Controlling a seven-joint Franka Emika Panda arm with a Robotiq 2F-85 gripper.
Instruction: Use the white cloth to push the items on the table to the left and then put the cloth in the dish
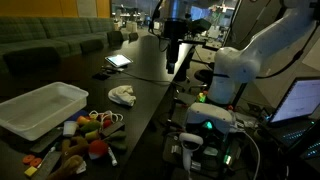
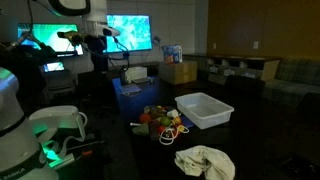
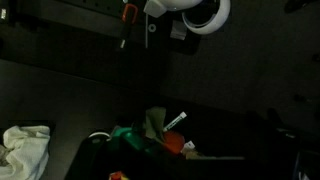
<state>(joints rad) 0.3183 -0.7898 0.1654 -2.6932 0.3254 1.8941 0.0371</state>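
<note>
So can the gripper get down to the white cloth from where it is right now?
Probably yes. The gripper hangs open above the table, and the white cloth lies alone on a bare stretch of it, apart from the items and the dish, with nothing on top.

White cloth point(image 1: 122, 95), white dish point(image 1: 42, 108), red, yellow and green items point(image 1: 90, 135), seemingly black table point(image 1: 150, 85)
</note>
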